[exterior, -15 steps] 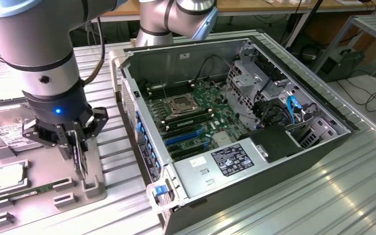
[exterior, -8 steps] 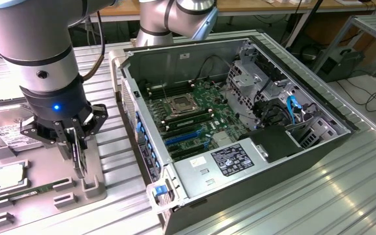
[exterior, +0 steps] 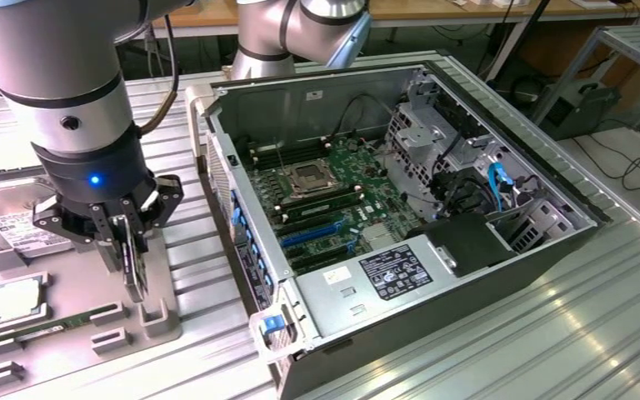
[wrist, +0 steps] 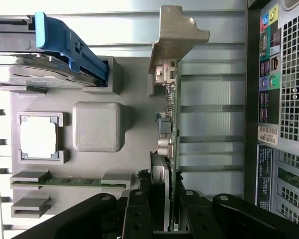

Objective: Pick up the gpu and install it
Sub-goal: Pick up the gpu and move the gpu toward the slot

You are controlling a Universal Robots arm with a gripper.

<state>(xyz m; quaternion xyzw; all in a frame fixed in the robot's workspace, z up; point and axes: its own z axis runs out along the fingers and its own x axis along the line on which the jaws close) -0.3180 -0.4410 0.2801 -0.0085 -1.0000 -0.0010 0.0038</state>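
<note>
The gpu (exterior: 137, 279) is a thin black card held on edge over the right side of the grey parts tray (exterior: 64, 333). In the wrist view the gpu (wrist: 172, 117) appears edge-on, with its silver bracket (wrist: 177, 40) at the far end. My gripper (exterior: 129, 237) points straight down and is shut on the card's upper edge. The wrist view has the gripper (wrist: 165, 204) with a black finger on each side of the card. The open computer case (exterior: 409, 208) lies to the exterior view's right, with blue expansion slots (exterior: 314, 237) on its motherboard.
The tray also holds a hard drive (wrist: 35, 69) with a blue clip (wrist: 70, 45), a processor (wrist: 38, 139) and a green memory stick (wrist: 72, 181). The case's rear port panel (wrist: 269, 74) sits close beside the card. A second arm's base (exterior: 287, 33) stands behind the case.
</note>
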